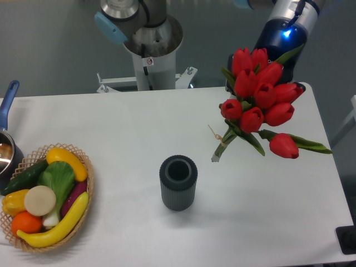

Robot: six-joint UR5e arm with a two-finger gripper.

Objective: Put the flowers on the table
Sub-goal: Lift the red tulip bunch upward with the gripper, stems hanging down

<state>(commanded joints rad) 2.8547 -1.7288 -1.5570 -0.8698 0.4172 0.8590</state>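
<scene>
The flowers (261,103) are a bunch of red tulips with green stems, tied with tan string, at the right back of the white table (111,128). The bunch is tilted, with the heads up toward the arm and the stem ends in the air, well above the tabletop. My gripper (264,73) is right behind the tulip heads, below the blue wrist. Its fingers are mostly hidden by the blooms, and it appears shut on the bunch.
A dark grey ribbed vase (178,182) stands upright at the table's middle front, left of the stem ends. A wicker basket of produce (50,197) sits at the front left, with a blue-handled pot (5,150) behind it. The arm's base (150,50) stands behind the table.
</scene>
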